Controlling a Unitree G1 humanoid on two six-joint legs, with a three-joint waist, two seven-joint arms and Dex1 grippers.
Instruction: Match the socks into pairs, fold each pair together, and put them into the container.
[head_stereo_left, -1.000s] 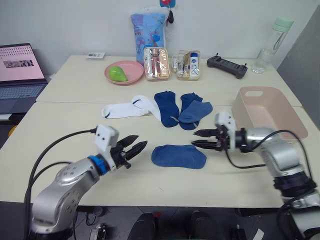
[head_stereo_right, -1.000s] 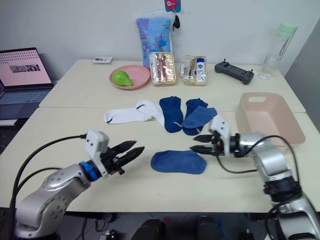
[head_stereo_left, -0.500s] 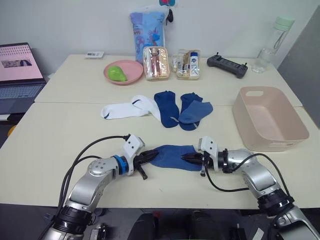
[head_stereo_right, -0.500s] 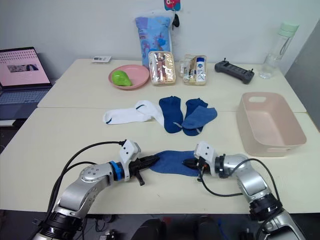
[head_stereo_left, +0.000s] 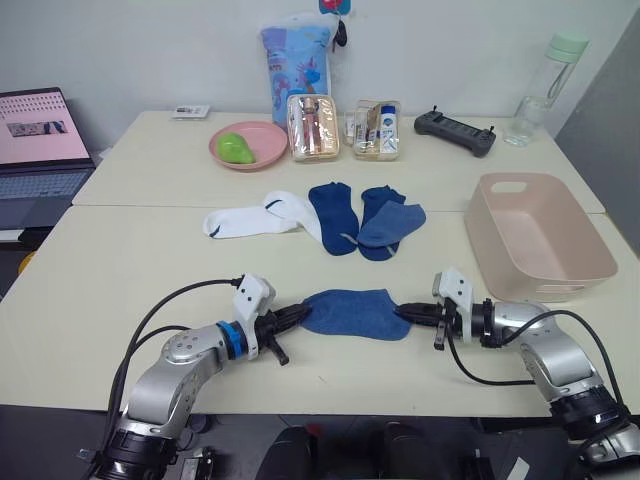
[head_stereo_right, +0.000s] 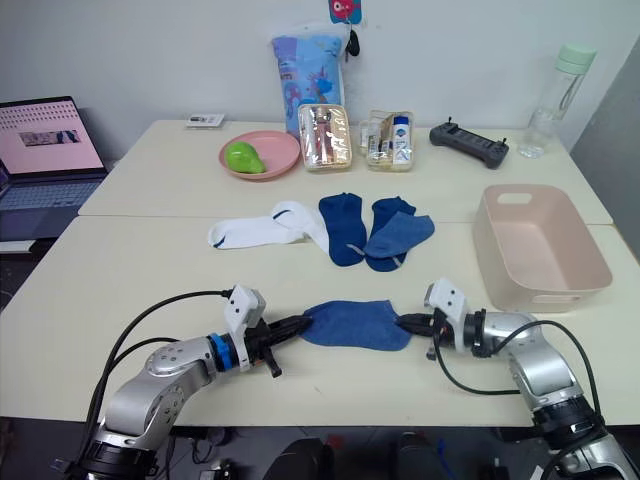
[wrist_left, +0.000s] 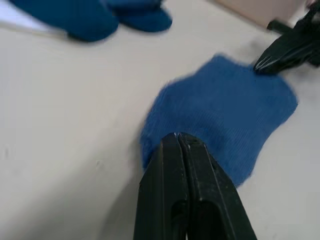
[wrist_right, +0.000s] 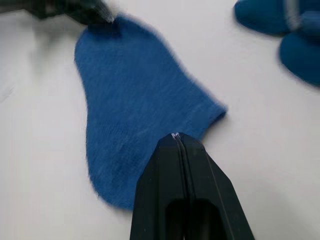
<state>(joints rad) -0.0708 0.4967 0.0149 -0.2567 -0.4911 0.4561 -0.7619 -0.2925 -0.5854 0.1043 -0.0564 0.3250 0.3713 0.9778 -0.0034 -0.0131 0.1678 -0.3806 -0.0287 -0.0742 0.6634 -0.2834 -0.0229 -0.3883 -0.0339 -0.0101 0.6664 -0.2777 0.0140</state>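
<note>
- Left gripper (head_stereo_left: 298, 314): low on the table (head_stereo_left: 120, 260), fingers pressed together, tips pinching the left-hand end of the near blue sock (head_stereo_left: 353, 312); judged grasping fabric, since the wrist view shows the tips meeting on the sock's edge.
- White socks (head_stereo_left: 250, 216): two, lying overlapped on the table's far-left part of the pile, well apart from both grippers; not yet handled.
- Near blue sock: flat on the table between the two grippers, touching both, separate from the rest of the pile; appears to be one or two layers, cannot tell which.
- Remaining blue socks (head_stereo_left: 365, 220): cluster behind the near sock, beside the white ones, overlapping each other; not yet paired.
- Right gripper (head_stereo_left: 406, 313): low on the table, fingers clamped together at the right-hand end of the near blue sock; tips sit at the sock's edge, judged nipping it.
- Container (head_stereo_left: 535, 238): pale pink tub at the far right, empty, well apart from the near sock.
- Step in hand, by judgement: folding or stretching the near blue sock, each end held.
- Next move, by judgement: opening both grippers to leave the near sock flat where it is, then moving the right one to the blue socks behind; thin limp fabric likely to slip from a shallow nip.
</note>
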